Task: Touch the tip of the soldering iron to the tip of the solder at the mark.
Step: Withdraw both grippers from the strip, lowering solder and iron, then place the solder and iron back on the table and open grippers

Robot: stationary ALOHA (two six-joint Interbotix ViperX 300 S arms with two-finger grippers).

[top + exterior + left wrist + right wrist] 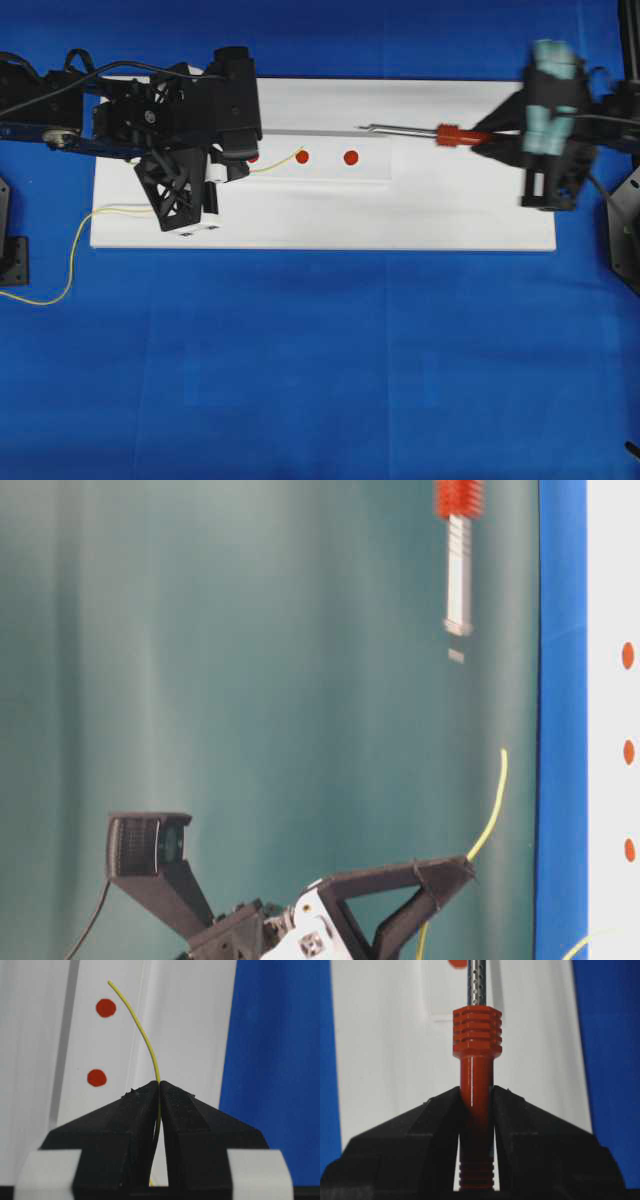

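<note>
1. Left wrist view, nearest: the left gripper has its black jaws pressed together on the solder, pinching the thin yellow wire right at the fingertips
2. From the pinch the solder rises in a gentle curve, leaning left, its free end standing above the white board just right of the farther of two red marks; the nearer mark sits lower left, close to the jaws
3. Right wrist view, nearest: the right gripper clamps the soldering iron by its smooth red-orange stem, below the ribbed collar; the perforated silver shaft runs on away from the jaws, out of the top of the frame
4. Overhead, mid-scene: the left gripper is over the left part of the white board, the solder poking out rightward, its tip just beside the middle red mark
5. Another red mark lies to the right, apart from the solder tip
6. The iron lies level, handle toward the right gripper, its fine point aimed left, ending above and just right of the right mark; iron tip and solder tip stand apart
7. Loose solder trails off the board's left edge onto the blue cloth
8. Table-level view: the iron and the solder tip show a clear gap between them
</note>
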